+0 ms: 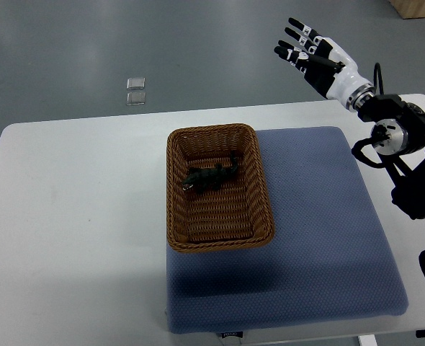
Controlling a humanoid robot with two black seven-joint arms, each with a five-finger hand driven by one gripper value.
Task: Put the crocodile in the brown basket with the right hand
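Inside the brown basket point(220, 189), toward its far half, lies the crocodile point(211, 176). Right hand point(312, 52) is raised beyond the basket's far right corner, fingers spread, holding nothing.

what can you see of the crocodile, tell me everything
The crocodile is a small dark green toy, seemingly rubber or plastic, with short legs splayed out. It lies flat on the floor of the brown basket, in its far half, body slanting from lower left to upper right. Only the wicker touches it; the right hand is open, well away.
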